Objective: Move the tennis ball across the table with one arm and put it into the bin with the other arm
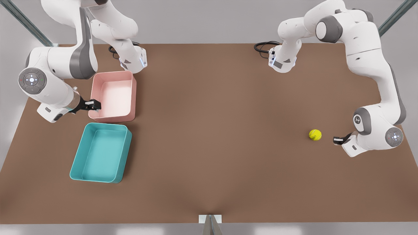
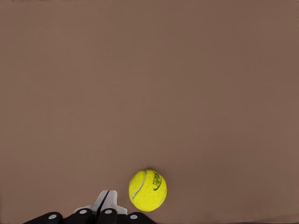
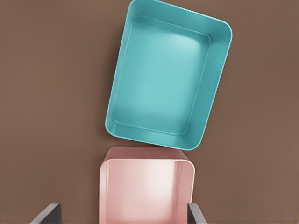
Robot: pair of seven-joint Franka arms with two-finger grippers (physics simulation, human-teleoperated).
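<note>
One small yellow-green fuzzy tennis ball (image 1: 315, 134) sits on the brown worktop (image 1: 209, 147), just beside your left claw (image 1: 338, 140), fingers pressed together. Nudge it squarely toward the teal rectangular plastic bin (image 1: 75, 163); right claw (image 1: 94, 105) waits wide apart, empty.

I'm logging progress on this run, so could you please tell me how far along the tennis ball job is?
Nothing looks done yet. The tennis ball rests on the table at the front view's right, far from the empty teal bin. In hand: the left claw, shut, sits just beside the ball, apparently not touching it. The right claw, open, waits over the pink tub. Moving the ball across and binning it remain.
</note>
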